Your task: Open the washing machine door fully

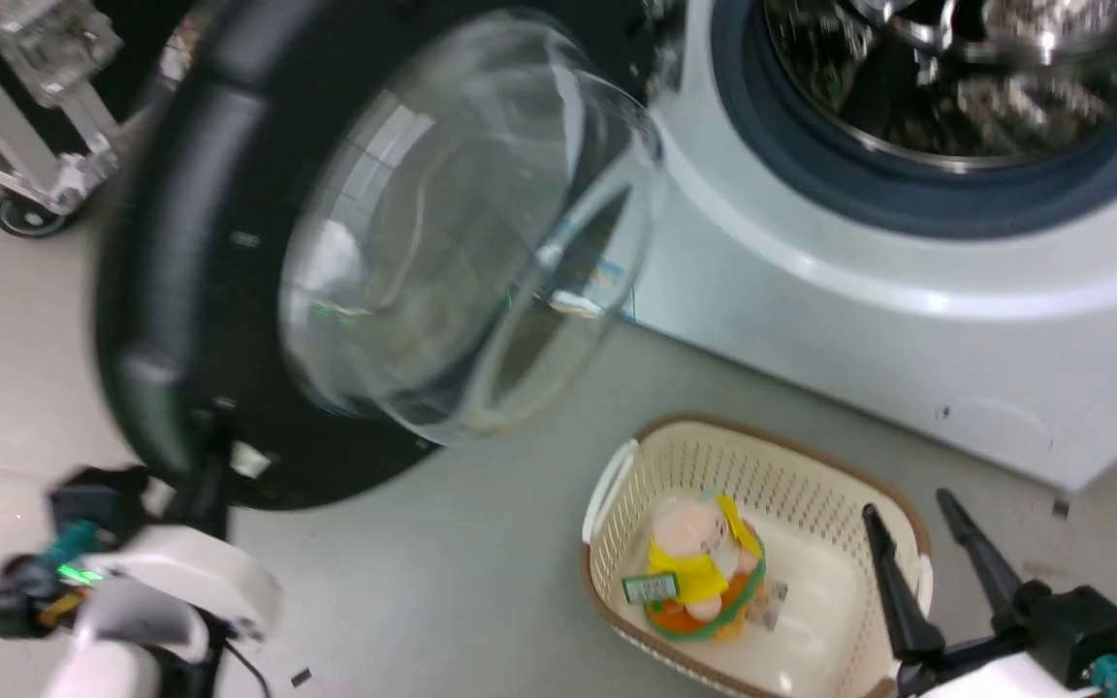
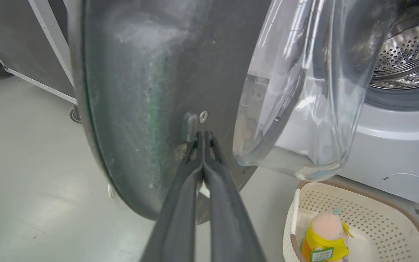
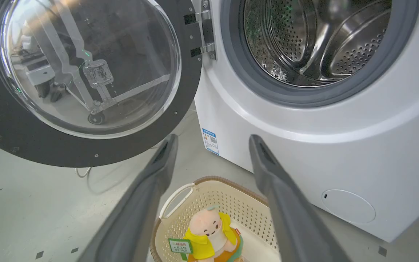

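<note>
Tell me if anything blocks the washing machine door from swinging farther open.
Possibly: a dark wheeled case with metal edging stands beyond the glossy black-rimmed glass door. Nothing separates the left gripper from it; its shut jaws touch the rim.

Door (image 3: 86,156) left of drum (image 3: 304,36); toy (image 3: 209,233) in basket (image 3: 231,196) before machine (image 3: 340,153).

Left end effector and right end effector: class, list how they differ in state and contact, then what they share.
The left end effector is shut, the right end effector open. The left's tips meet the black rim of the washing machine door; the right touches nothing, near the basket. Both have long dark fingers.
</note>
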You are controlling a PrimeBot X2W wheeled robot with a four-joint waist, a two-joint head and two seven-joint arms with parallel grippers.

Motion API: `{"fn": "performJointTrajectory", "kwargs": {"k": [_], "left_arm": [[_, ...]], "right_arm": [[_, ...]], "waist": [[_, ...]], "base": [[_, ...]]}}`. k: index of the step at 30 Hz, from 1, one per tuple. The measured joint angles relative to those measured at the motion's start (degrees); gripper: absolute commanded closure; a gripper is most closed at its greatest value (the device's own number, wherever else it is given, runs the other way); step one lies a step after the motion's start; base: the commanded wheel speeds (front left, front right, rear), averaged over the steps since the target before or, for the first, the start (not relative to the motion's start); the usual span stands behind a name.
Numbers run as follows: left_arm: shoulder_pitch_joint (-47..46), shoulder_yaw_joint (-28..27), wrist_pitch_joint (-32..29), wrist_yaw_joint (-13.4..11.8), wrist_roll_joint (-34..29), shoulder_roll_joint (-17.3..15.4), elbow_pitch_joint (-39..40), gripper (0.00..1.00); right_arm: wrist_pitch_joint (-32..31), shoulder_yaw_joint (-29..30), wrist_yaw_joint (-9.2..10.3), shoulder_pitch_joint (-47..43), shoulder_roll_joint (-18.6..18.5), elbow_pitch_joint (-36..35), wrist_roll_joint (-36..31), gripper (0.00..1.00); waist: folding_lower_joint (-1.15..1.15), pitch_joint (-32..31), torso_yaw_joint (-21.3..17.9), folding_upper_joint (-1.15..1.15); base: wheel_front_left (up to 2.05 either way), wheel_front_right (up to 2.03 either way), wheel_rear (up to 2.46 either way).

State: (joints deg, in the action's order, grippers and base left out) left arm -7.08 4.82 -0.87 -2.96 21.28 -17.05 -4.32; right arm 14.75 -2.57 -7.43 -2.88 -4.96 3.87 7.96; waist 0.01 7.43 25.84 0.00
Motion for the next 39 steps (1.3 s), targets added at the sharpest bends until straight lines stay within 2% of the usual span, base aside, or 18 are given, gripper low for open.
{"fn": "performJointTrajectory", "kwargs": {"k": [8, 13, 16, 22, 27, 31, 39], "left_arm": [[-6.43, -5.65, 0.4, 0.38, 2.55, -5.57, -5.98, 1.0], [-10.31, -7.82, 1.03, 0.24, 3.05, -7.71, -11.49, 1.0], [-12.26, -9.02, 2.37, -0.14, 3.13, -8.7, -14.59, 1.0], [-13.41, -9.14, 4.61, 0.63, 3.5, -9.39, -19.19, 1.0], [-13.18, -7.24, 6.69, 1.67, 2.52, -9.29, -19.31, 1.0], [-10.74, -4.71, 7.94, 2.53, 1.56, -8.18, -15.64, 1.0], [-0.99, 0.68, 9.04, 2.65, 1.07, -2.09, -5.06, 1.0]], "right_arm": [[-0.01, -0.04, 0.0, 2.31, -3.01, -0.04, -0.01, 0.0], [-0.02, -0.36, 0.0, 3.76, -4.03, -0.1, 0.0, 0.0], [-0.02, -0.43, 0.0, 4.25, -4.22, -0.05, 0.0, 0.0], [-0.02, -0.45, 0.0, 4.3, -3.9, 1.33, 0.19, 0.0], [-0.01, -0.26, 0.0, 4.22, -2.67, 2.3, 0.31, 0.0], [-0.01, 0.54, 0.0, 3.24, -1.71, 2.49, 0.58, 0.0], [0.0, 3.81, 0.0, 0.35, 0.32, 1.78, -0.62, 0.0]], "waist": [[0.01, 6.64, -2.53, 0.0], [0.01, 9.3, -3.91, 0.0], [0.01, 9.99, -4.64, 0.0], [-0.01, 8.11, -5.42, 0.0], [-0.01, 4.71, -5.99, 0.0], [-0.02, 1.05, -6.56, 0.0], [-0.02, -6.37, -9.66, 0.0]], "base": [[0.0, 0.0, 0.0], [0.0, 0.0, 0.0], [0.0, 0.0, 0.0], [0.0, 0.0, 0.0], [0.0, 0.0, 0.0], [0.0, 0.0, 0.0], [0.0, 0.0, 0.0]]}}
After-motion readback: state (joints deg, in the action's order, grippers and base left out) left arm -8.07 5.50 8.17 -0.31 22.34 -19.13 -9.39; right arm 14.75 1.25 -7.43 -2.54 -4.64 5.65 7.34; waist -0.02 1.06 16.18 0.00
